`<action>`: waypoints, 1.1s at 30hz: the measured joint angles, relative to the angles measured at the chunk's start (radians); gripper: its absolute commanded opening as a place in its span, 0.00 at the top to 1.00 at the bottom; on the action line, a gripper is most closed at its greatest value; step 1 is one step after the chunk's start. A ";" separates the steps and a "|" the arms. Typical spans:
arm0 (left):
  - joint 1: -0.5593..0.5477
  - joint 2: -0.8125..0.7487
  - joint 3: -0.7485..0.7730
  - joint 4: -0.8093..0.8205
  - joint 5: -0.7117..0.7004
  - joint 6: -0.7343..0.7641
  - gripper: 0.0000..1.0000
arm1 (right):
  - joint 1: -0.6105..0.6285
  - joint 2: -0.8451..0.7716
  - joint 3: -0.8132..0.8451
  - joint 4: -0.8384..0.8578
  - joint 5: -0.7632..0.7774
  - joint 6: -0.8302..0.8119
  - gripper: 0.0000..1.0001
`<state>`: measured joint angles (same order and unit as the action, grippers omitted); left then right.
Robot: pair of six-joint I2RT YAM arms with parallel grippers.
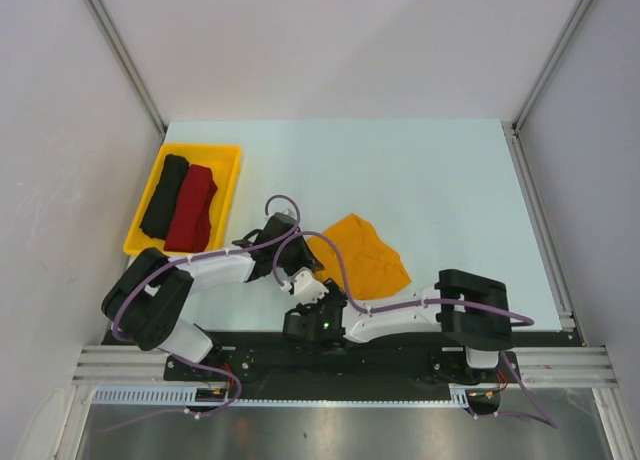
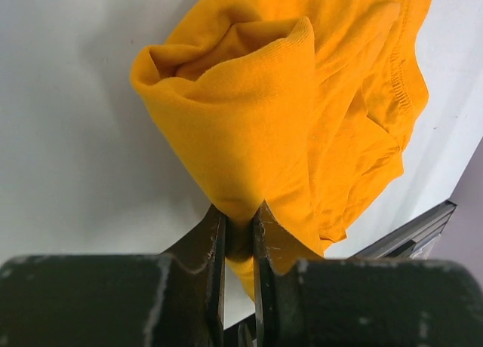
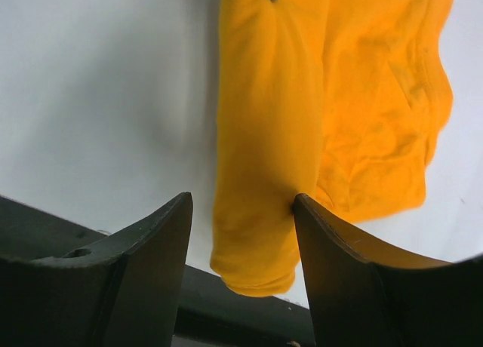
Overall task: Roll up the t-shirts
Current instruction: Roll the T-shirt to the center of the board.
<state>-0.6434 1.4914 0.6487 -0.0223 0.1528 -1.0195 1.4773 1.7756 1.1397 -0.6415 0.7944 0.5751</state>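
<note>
A mustard-orange t-shirt [image 1: 367, 257] lies crumpled on the pale table, its near-left edge gathered into a thick fold. My left gripper [image 2: 240, 228] is shut on that fold [image 2: 249, 136], pinching cloth between its dark fingers. It sits at the shirt's left corner [image 1: 303, 271]. My right gripper [image 3: 241, 204] is open and straddles the rolled end of the shirt [image 3: 260, 173]. Its right finger [image 3: 332, 241] touches the cloth, and a gap remains at the left finger. In the top view the right gripper [image 1: 321, 297] is just below the left one. A black roll [image 1: 163, 194] and a dark red roll [image 1: 193, 208] lie side by side.
A yellow plastic tray [image 1: 228, 158] at the back left holds the two rolls. The black front rail of the table [image 1: 400, 342] runs under the body of the right gripper. Grey walls close in the table's left, far and right sides.
</note>
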 measured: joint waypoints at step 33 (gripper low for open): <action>0.079 -0.184 0.029 -0.059 0.064 0.115 0.37 | -0.346 -0.372 -0.379 0.279 -0.518 -0.031 0.64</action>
<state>-0.5644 1.3071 0.6773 -0.0814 0.2169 -0.9043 1.1313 1.4033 0.7609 -0.3626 0.2760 0.5446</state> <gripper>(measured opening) 0.717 0.368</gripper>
